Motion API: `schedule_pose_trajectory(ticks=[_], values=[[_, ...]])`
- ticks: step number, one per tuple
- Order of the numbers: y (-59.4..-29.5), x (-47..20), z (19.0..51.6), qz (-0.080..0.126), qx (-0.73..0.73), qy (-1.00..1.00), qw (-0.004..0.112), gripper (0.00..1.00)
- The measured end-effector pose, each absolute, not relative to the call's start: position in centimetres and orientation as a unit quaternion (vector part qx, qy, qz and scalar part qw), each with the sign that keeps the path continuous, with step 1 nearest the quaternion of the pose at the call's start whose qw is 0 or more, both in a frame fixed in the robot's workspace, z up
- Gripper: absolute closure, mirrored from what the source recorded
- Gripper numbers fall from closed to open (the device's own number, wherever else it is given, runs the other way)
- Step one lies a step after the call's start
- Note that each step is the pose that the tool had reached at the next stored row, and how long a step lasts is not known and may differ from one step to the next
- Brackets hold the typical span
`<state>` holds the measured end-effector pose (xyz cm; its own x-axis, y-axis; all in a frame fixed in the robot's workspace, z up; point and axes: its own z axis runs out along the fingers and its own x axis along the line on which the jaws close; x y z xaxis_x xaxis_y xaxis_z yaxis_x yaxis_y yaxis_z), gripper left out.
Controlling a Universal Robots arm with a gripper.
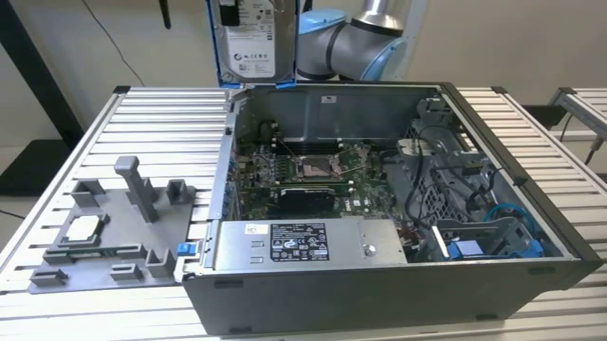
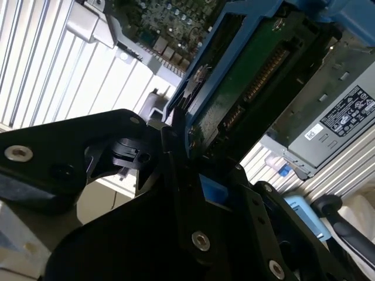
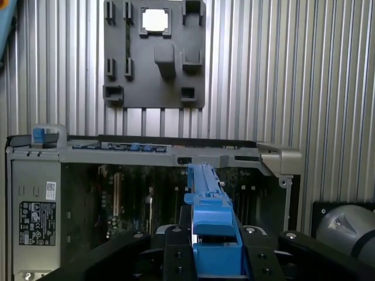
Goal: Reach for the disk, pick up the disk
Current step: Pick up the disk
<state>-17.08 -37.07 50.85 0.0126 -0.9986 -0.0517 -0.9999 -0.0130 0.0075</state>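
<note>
- Closest to me in the exterior view, the open computer case (image 1: 379,291) sits on the slatted tabletop (image 1: 161,121). A grey box with a white sticker (image 1: 303,243) runs along its front edge.
- At nine o'clock from the case lies a grey fixture plate (image 1: 104,256) carrying a small square chip (image 1: 84,227).
- Deeper inside the case, the motherboard (image 1: 313,167) lies flat.
- Above the case's far wall, at about eleven o'clock from its middle, the disk (image 1: 251,39) hangs upright in the air with its label facing me.
- In the first wrist view the end effector (image 3: 215,240) is pinching the disk by its blue frame, with black jaws on either side. The disk juts out from them over the open case.
- Just behind the disk, at three o'clock from it, stand the arm's grey and blue joints (image 1: 356,39).
</note>
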Motion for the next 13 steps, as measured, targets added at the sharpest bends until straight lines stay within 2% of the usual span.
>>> schedule_pose_trajectory(ticks=[13], values=[[-37.1, -15.1, 50.7, 0.021, -0.712, 0.702, 0.015, 1.00]])
